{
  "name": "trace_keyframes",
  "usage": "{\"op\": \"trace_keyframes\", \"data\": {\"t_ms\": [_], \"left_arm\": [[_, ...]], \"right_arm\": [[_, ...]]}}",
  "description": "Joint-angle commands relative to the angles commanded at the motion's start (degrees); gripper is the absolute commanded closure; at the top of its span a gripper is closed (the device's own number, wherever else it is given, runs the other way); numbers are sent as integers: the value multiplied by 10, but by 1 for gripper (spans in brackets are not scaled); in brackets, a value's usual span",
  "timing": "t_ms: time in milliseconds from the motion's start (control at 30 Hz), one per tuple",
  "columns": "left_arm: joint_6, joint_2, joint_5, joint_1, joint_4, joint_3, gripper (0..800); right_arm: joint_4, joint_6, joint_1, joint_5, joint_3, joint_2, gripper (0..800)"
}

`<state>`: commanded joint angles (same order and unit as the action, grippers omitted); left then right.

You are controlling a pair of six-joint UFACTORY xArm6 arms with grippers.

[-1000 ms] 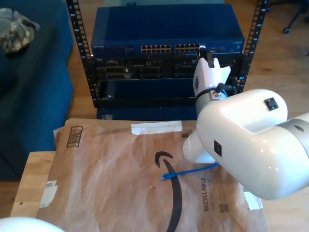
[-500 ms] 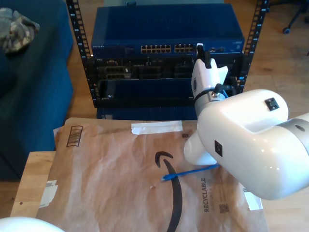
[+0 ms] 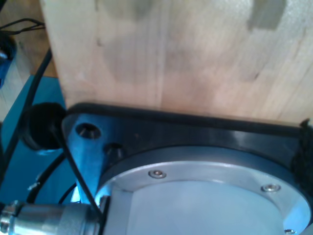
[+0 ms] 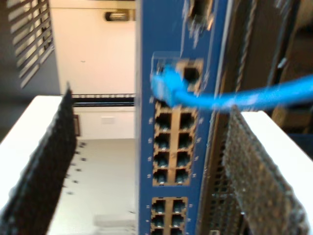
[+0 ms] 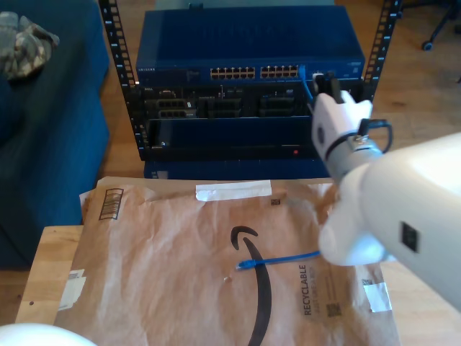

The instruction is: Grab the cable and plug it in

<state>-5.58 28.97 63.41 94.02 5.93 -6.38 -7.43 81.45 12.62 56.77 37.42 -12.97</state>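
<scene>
Now: cable (image 4: 172, 88) plug seated in switch (image 4: 168, 147) port; my second gripper (image 4: 146, 161) wide, holding nothing; first gripper's state unclear.

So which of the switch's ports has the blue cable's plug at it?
The end port of the switch's port block, beside an empty one; the cable's blue plug covers it, while the other ports gape dark.

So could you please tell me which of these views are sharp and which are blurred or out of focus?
The exterior view is sharp overall, the print on the brown paper mailer legible; the second wrist view is soft, the cable smeared at the switch ports; the first wrist view is blurred on the near metal housing, the wood hazy.
</scene>
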Motion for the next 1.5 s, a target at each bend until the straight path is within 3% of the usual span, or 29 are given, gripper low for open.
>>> {"op": "trace_keyframes", "data": {"t_ms": [267, 733, 767, 1300, 1500], "left_arm": [[0, 0, 0, 0, 0, 0, 0], [0, 0, 0, 0, 0, 0, 0], [0, 0, 0, 0, 0, 0, 0], [0, 0, 0, 0, 0, 0, 0], [0, 0, 0, 0, 0, 0, 0]], "right_arm": [[54, -86, -127, -142, -72, 135, 210], [57, -284, -379, -549, -124, 289, 55], [58, -304, -396, -580, -124, 298, 8], [58, -628, -682, -970, -203, 504, 2], [55, -645, -707, -1021, -185, 529, 2]]}}
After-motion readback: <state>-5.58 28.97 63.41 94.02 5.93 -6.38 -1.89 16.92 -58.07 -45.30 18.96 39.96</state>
